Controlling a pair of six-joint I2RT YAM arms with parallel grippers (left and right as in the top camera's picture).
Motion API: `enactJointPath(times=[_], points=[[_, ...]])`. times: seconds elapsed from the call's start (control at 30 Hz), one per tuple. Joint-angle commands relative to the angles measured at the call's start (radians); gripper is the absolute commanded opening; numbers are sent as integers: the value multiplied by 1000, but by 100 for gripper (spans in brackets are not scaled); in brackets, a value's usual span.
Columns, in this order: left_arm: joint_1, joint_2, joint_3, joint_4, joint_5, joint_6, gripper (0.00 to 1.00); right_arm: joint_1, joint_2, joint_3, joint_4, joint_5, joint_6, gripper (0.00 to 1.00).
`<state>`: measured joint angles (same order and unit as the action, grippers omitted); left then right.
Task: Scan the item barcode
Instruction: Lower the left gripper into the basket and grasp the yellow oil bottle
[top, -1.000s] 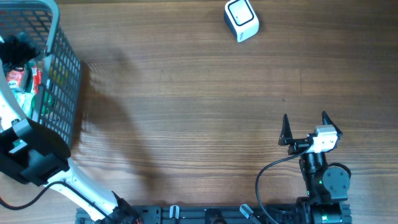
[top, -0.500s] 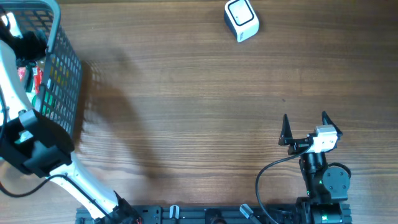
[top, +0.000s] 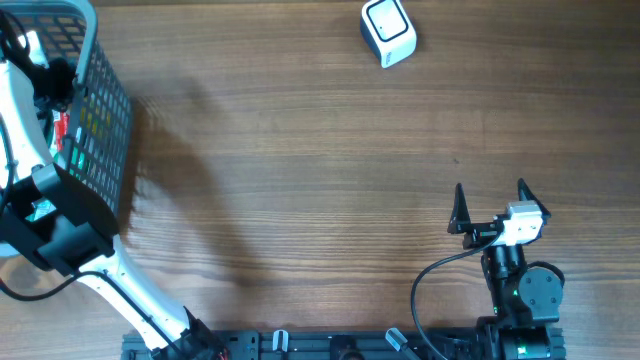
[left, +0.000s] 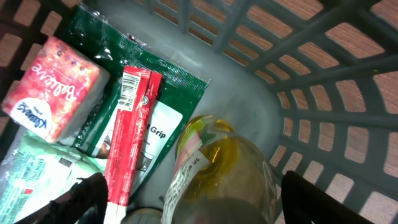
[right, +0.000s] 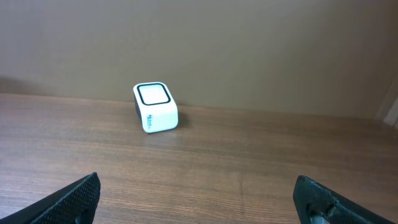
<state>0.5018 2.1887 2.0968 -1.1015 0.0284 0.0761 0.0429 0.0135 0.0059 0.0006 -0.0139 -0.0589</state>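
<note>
— Yellow and see-through, the bottle (left: 217, 168) lay between the fingers of our left hand (left: 199, 198). They were spread to either side of it and, as far as we could tell, not pinching it.
— Where did it lie?
— In the basket (left: 323, 81), just beside a red packet (left: 127, 130). We judged it best to centre on the bottle's body and squeeze squarely, clear of that packet.
— And the overhead view?
— Our arm hid the bottle there. But it showed the scanner (top: 388, 32) well apart across the desk (top: 300, 180), and our right hand (top: 490, 198) spread, holding nothing.
</note>
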Motion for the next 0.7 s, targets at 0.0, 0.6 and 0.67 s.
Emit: enactJointPath(times=[0.0,0.6,0.67], points=[[-6,16,11,-2,11,7,65,-3,-3,-1,6,20,-18,100],[-6,10,11,-1,12,6,13,-3,-3,-1,6,20,-18,99],[-6,2,11,2,12,4,13,-3,-3,-1,6,20,-18,100]])
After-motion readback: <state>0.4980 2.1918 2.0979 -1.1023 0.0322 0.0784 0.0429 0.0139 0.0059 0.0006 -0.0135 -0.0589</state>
